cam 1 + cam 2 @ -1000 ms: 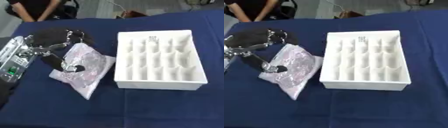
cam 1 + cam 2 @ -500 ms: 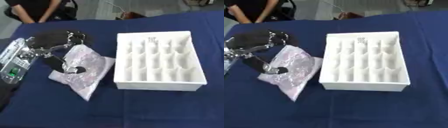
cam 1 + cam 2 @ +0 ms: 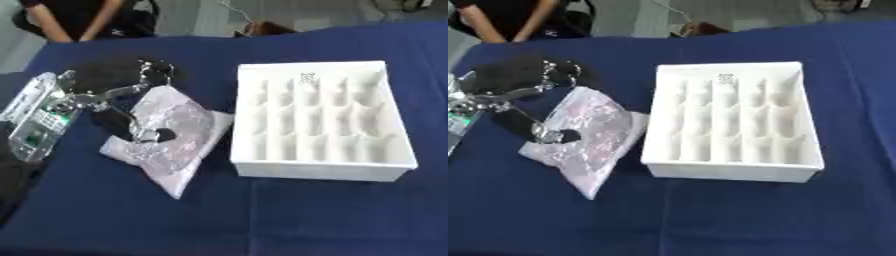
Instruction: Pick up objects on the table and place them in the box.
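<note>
A clear plastic bag [image 3: 175, 135] with pale pinkish contents lies on the blue tablecloth, just left of the white box [image 3: 398, 150]. The box has several rows of compartments, and a small grey speckled mark [image 3: 307, 77] shows in one at its far side. My left hand [image 3: 109, 82], black with silver parts, reaches in from the left over the bag. Its fingers [image 3: 157, 134] curl down onto the bag's left half and pinch the plastic. The right hand shows in neither view.
My left forearm [image 3: 35, 125], silver with a green part, lies along the table's left edge. The blue cloth [image 3: 262, 215] stretches in front of the bag and the box. The table's far edge runs just behind the box.
The whole picture has shifted a little, so the camera moved. The hand stays curled on the bag in the same place beside the box.
</note>
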You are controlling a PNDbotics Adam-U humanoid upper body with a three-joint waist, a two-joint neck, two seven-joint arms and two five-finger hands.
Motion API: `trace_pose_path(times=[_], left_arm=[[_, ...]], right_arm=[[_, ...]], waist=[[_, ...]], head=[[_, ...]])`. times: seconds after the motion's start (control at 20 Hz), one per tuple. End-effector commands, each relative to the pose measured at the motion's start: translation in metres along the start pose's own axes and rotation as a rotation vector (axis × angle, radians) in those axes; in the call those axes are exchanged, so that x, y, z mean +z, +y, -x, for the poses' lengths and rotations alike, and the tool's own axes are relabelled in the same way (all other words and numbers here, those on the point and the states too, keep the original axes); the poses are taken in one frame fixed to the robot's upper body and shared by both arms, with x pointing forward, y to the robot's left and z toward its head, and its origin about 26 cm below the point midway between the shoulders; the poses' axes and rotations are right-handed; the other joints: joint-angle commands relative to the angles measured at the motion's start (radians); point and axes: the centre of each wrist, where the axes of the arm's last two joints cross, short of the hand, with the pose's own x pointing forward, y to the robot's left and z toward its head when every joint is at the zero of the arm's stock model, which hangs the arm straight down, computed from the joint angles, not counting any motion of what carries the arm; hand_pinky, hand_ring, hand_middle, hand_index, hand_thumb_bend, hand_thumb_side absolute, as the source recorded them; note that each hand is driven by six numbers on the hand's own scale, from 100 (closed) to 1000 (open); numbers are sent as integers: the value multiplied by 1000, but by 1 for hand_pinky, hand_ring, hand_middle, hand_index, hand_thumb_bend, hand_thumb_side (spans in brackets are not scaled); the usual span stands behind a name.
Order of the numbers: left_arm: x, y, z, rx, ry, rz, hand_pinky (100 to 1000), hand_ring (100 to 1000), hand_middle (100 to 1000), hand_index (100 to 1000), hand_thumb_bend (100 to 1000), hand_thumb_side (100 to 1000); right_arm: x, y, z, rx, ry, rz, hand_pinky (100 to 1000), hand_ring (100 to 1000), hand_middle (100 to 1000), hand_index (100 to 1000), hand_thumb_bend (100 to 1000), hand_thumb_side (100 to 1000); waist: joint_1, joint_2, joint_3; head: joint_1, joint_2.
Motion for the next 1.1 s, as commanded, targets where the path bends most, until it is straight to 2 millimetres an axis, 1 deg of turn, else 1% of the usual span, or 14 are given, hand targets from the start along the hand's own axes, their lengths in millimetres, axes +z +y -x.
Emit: trace_pose_path(times=[0.05,0.2,0.25,0.3,0.35,0.6,0.8,1.1], left_arm=[[0,4,4,-39,21,11,778,875,838,918,478,770],[-1,-7,9,-44,52,48,784,877,843,918,484,778],[-1,-11,11,-45,62,58,794,879,843,918,502,757],[-1,-16,13,-45,75,72,796,879,842,917,491,801],[-1,-21,15,-44,86,85,798,881,844,917,489,817],[0,-41,21,-43,120,138,808,880,841,917,495,846],[1,-49,23,-45,128,158,812,879,840,914,493,864],[1,-55,24,-49,128,170,816,882,841,914,483,876]], right_arm=[[-4,-1,-6,-2,-32,0,506,647,771,959,100,760],[-5,-1,-7,-6,-35,1,505,647,771,959,100,760],[-5,0,-7,-7,-36,1,505,646,771,959,100,757],[-5,0,-7,-8,-37,1,505,647,771,959,100,760],[-5,0,-7,-10,-38,1,505,647,771,959,100,760],[-5,0,-7,-13,-41,3,505,647,772,959,100,758],[-6,0,-7,-13,-42,3,505,647,772,959,100,756],[-6,1,-7,-15,-43,1,505,646,772,959,100,756]], waist=[[-8,-6,-2],[-10,-3,-4],[-11,-1,-5],[-11,0,-6],[-12,1,-6],[-15,6,-8],[-16,6,-9],[-17,6,-9]], head=[[8,0],[9,0],[10,0],[10,0],[11,0],[14,0],[16,0],[17,0]])
